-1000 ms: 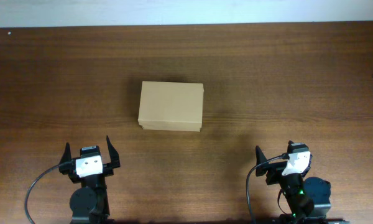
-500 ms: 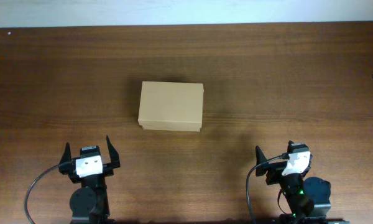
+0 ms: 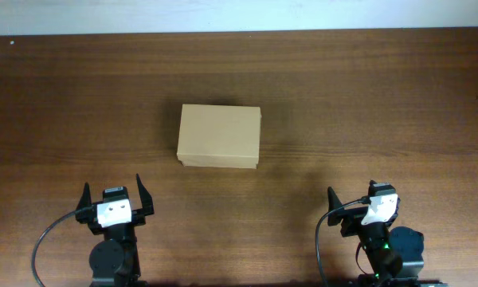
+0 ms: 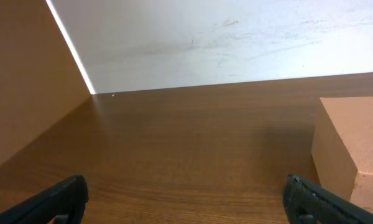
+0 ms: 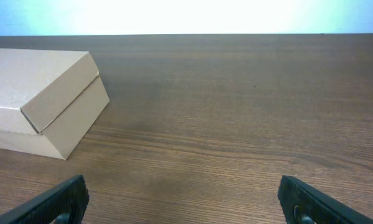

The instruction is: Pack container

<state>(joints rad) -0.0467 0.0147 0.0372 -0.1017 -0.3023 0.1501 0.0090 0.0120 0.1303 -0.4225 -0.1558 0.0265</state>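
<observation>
The container [image 3: 219, 136] is a plain tan cardboard box with its flap lid closed, lying on the brown wooden table a little left of centre. It shows at the right edge of the left wrist view [image 4: 351, 146] and at the left of the right wrist view [image 5: 43, 99]. My left gripper [image 3: 113, 195] is open and empty near the front edge, below and left of the box; only its fingertips show in its wrist view [image 4: 188, 202]. My right gripper [image 3: 365, 201] is open and empty at the front right, with its fingertips in its wrist view [image 5: 186, 199].
The wooden table [image 3: 366, 104] ends at a white wall along the far side [image 3: 239, 16]. A brown side panel [image 4: 25, 81] stands at the left in the left wrist view. No other objects show on the table.
</observation>
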